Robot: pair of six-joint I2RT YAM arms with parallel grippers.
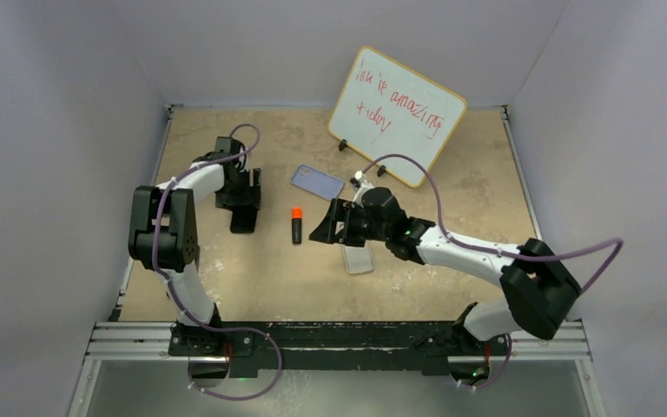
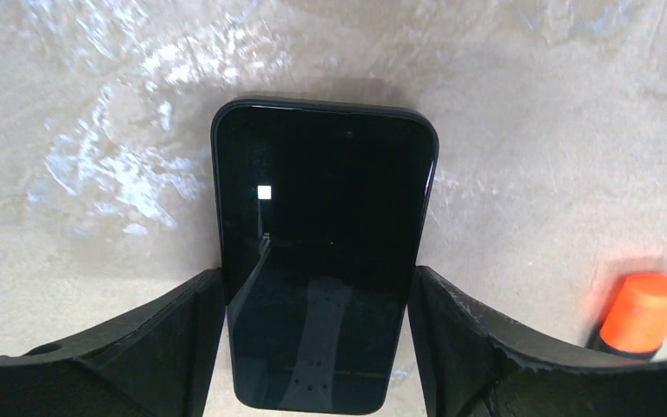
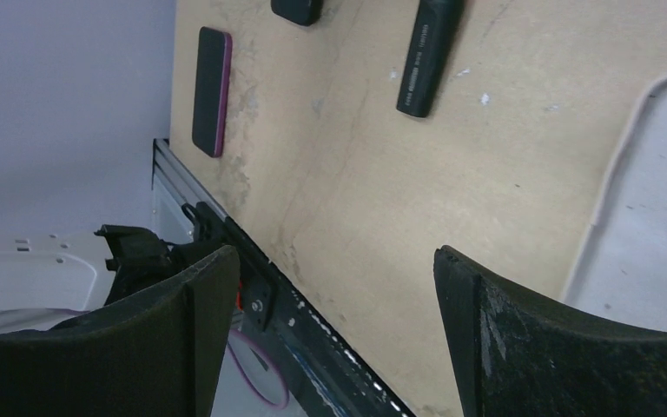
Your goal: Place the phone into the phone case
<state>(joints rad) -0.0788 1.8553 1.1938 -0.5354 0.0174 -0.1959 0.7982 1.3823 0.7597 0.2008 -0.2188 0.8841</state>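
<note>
The pick-up is judged to be the step in hand. The phone [image 2: 326,252] lies screen-up on the table [image 1: 252,278], left of the marker [image 2: 643,313], and is clasped along both long edges by the left claw [image 2: 317,282]. The right claw [image 3: 334,256] is spread wide and holds nothing. The phone case [image 1: 317,182] lies farther right and back, well apart. Next, the phone would need to be lifted, carried over and lowered squarely into the case.

There are two phones [image 2: 326,217], one phone case [image 1: 317,182], one marker [image 1: 296,228], one white-board [image 1: 397,115] and one greyish slab [image 1: 359,259].
</note>
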